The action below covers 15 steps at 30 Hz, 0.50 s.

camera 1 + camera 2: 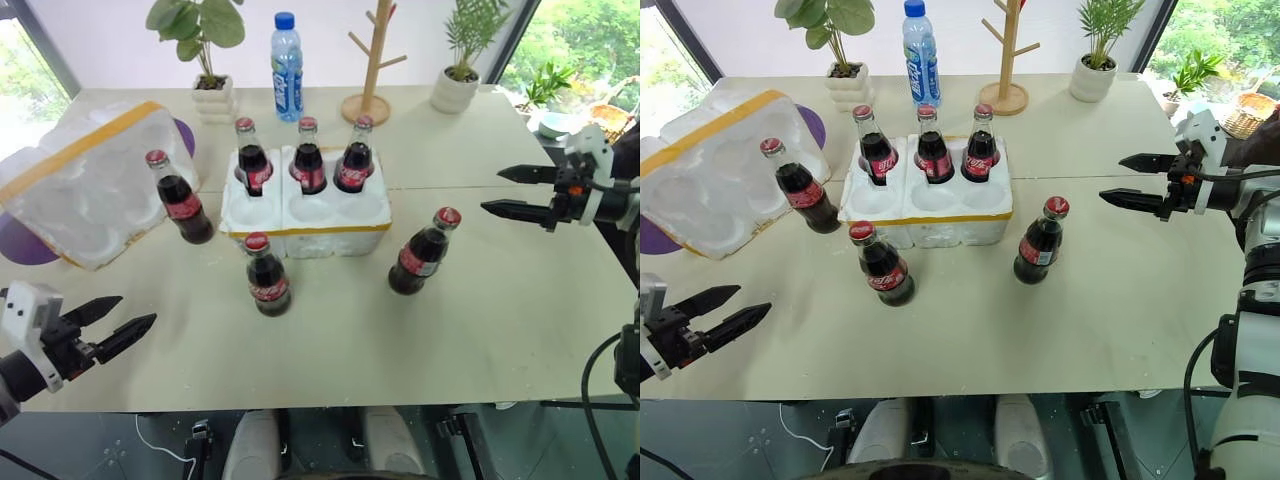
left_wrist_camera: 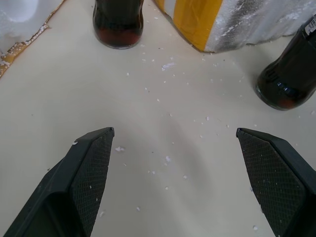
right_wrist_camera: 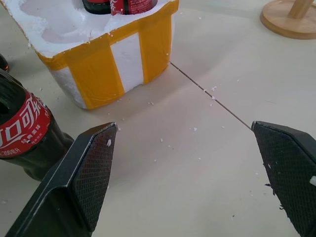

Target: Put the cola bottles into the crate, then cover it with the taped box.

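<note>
Styrofoam crate point(image 1: 305, 222) sits mid-bench point(image 1: 480, 330), its three far wells filled with cola bottles point(image 1: 308, 155) and the three near wells bare. Three more bottles stand loose on the bench: one just in front of the crate point(image 1: 267, 275), one to its left point(image 1: 180, 198), one near its right front corner point(image 1: 424, 252). Left of the crate lies the taped box point(image 1: 85, 180), tipped with its hollow showing. Well to the crate's left and right, the left hand point(image 1: 118, 322) and right hand point(image 1: 508, 191) hover spread wide, grasping nothing.
</note>
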Motion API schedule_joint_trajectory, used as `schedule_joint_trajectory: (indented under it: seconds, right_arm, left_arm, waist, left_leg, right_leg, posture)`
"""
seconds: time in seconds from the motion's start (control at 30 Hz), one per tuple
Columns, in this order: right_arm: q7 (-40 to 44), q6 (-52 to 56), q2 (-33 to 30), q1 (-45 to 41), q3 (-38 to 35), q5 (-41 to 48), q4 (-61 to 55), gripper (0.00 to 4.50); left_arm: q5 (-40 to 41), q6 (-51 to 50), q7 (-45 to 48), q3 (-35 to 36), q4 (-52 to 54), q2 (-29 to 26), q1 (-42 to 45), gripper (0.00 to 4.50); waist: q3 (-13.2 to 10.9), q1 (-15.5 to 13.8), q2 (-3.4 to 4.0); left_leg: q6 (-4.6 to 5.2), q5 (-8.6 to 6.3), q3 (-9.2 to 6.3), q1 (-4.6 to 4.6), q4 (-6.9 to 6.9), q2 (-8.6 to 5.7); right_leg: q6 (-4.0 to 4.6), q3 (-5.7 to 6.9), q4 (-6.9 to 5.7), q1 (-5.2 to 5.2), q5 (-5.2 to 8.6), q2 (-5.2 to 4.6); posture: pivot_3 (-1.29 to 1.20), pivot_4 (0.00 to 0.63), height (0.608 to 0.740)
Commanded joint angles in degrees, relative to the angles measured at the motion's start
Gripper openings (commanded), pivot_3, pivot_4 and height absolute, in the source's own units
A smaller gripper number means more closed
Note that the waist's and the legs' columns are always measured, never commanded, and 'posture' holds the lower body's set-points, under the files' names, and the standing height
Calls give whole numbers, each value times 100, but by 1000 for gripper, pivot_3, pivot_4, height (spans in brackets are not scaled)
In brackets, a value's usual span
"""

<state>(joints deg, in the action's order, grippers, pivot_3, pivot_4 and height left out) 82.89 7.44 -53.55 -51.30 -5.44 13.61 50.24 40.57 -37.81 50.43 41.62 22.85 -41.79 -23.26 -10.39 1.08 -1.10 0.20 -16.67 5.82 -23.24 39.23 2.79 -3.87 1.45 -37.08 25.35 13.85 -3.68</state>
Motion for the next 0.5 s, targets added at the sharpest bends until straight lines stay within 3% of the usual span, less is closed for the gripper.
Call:
schedule_joint_trajectory:
  seconds: [0.03,0.47,0.5]
  right_arm:
    - [-19,-73,-53,-167,-124,16,-12,4500]
    - [-1,191,-119,-316,-154,58,72,4500]
    - [28,277,-134,-390,-165,88,15,4500]
  left_arm:
    - [14,155,-16,84,99,-21,5,4153]
    - [155,108,-492,11,-156,61,627,4153]
    - [143,147,-530,-28,-175,67,738,4338]
  waist:
    - [0,-1,0]
    - [0,-7,0]
    - [0,-10,0]
  left_leg:
    - [0,0,0,0,0,0]
    - [-1,1,1,0,0,0]
    - [-1,1,1,0,0,0]
  right_leg:
    - [0,0,0,0,0,0]
    - [-2,0,0,-1,-1,1]
    - [-2,0,0,-1,-1,1]
  posture:
    - [0,150,740]
    - [0,150,740]
    - [0,150,740]
